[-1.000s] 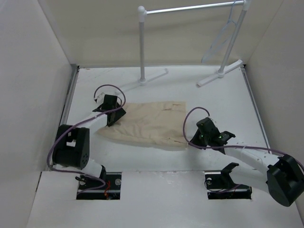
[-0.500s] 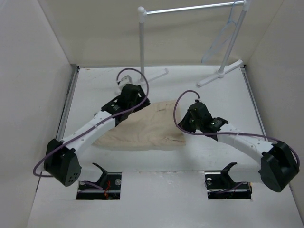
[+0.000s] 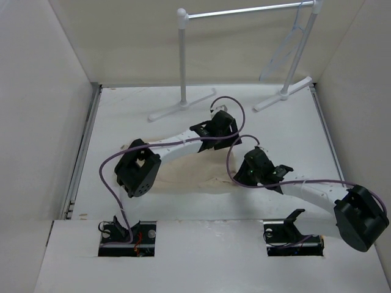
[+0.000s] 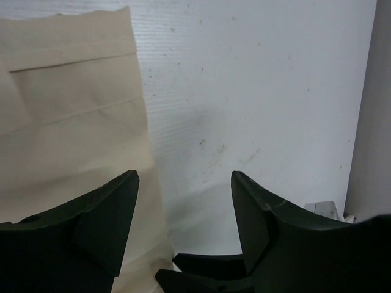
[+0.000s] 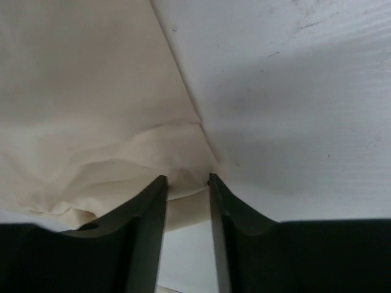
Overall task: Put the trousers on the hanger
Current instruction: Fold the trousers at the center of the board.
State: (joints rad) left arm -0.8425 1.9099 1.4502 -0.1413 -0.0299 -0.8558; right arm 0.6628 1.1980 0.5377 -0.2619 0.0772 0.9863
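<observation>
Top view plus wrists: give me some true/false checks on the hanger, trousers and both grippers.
1. The hanger hangs on the rack. True.
2. The trousers are draped over the hanger. False: they lie on the table.
3. The left gripper is shut on the trousers. False: it is open, with bare table between its fingers, beside the trousers' edge.
4. The right gripper is closing on a corner of the trousers. True.
5. The right gripper holds the hanger. False: the hanger is on the rack, far from both grippers.
</observation>
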